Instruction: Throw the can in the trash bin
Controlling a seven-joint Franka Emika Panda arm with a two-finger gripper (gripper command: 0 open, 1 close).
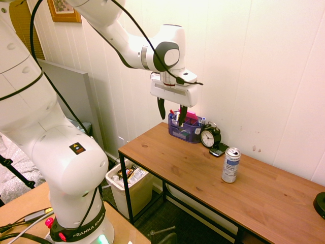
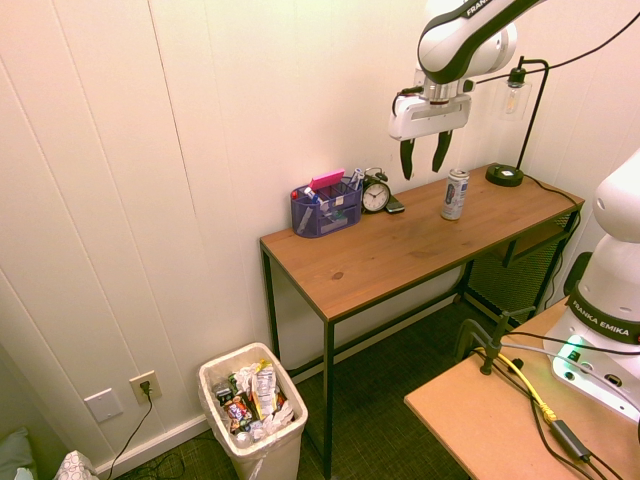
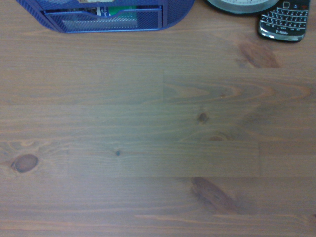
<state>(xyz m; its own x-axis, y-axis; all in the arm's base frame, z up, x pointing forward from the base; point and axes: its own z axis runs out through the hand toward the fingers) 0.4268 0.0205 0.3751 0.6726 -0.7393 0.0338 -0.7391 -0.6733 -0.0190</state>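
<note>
The slim silver-white can (image 1: pixel 231 165) with blue markings stands upright on the wooden table (image 1: pixel 203 183), right of the clock; it also shows as the can (image 2: pixel 455 194) in the second exterior view. The cream trash bin (image 1: pixel 128 189) with a white liner sits on the floor by the table's left end, holding several pieces of rubbish; the same bin (image 2: pixel 252 412) shows in the second exterior view. My gripper (image 1: pixel 171 112) hangs open and empty high above the table, left of the can; in the second exterior view the gripper (image 2: pixel 423 157) is over the table's middle. The wrist view holds neither can nor bin.
A blue-purple desk organizer (image 1: pixel 185 127) with pens stands against the wall. Beside it are a black alarm clock (image 1: pixel 210 136) and a small black phone (image 1: pixel 219 150). A black lamp base (image 2: pixel 504 175) sits at the table's far end. The wrist view shows bare wood (image 3: pixel 158 138).
</note>
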